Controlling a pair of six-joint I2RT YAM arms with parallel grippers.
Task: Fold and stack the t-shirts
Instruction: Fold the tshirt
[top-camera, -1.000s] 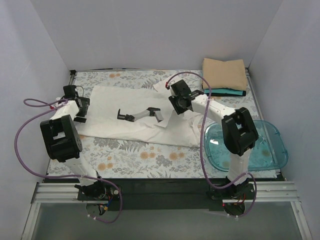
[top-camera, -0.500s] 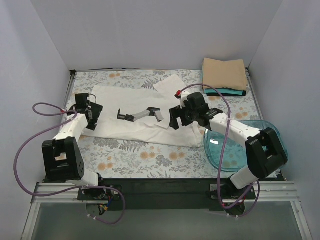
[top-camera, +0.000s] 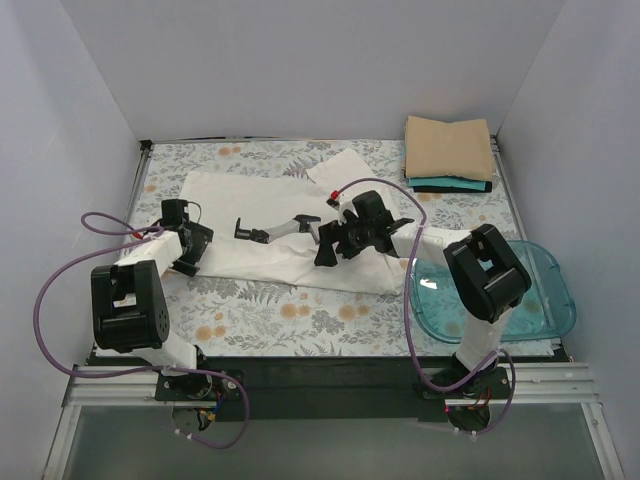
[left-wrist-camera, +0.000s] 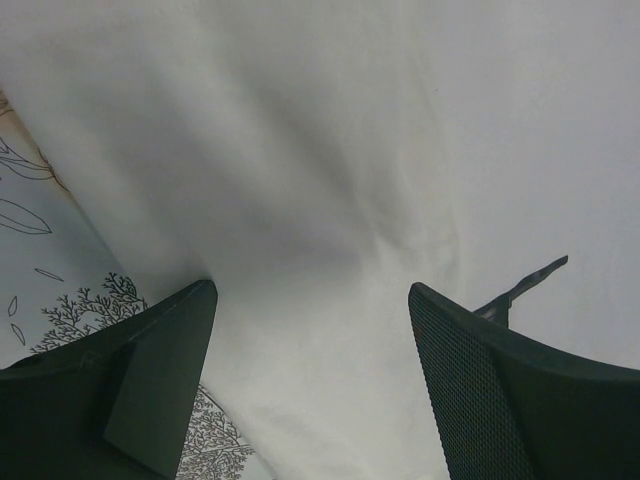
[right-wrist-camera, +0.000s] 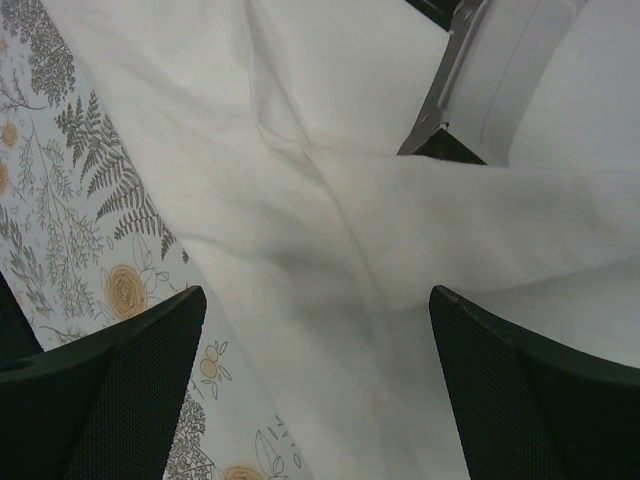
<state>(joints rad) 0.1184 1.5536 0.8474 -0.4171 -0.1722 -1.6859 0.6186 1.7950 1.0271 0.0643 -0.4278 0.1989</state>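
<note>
The off-white t-shirt (top-camera: 260, 260) lies spread and creased on the floral cover, with a grey and black print (top-camera: 282, 227) at its middle. My left gripper (top-camera: 190, 250) is open, low over the shirt's near-left edge; in the left wrist view the gripper (left-wrist-camera: 312, 330) frames plain cloth (left-wrist-camera: 330, 150). My right gripper (top-camera: 330, 245) is open, low over the shirt's near edge right of the print; in the right wrist view the gripper (right-wrist-camera: 315, 340) spans creased cloth (right-wrist-camera: 330, 230). A folded tan shirt (top-camera: 450, 145) tops teal (top-camera: 440, 183) and black (top-camera: 484, 187) ones at the back right.
The clear blue tub (top-camera: 520, 300) sits at the near right, beside the right arm. The floral cover (top-camera: 270, 315) shows along the front, and beside the shirt's edge in both wrist views (left-wrist-camera: 40, 290) (right-wrist-camera: 80, 180). White walls enclose the table on three sides.
Both arms have come down to the shirt's near edge. The left gripper moved right and nearer from the far left. The right gripper moved left and nearer from the shirt's right part.
</note>
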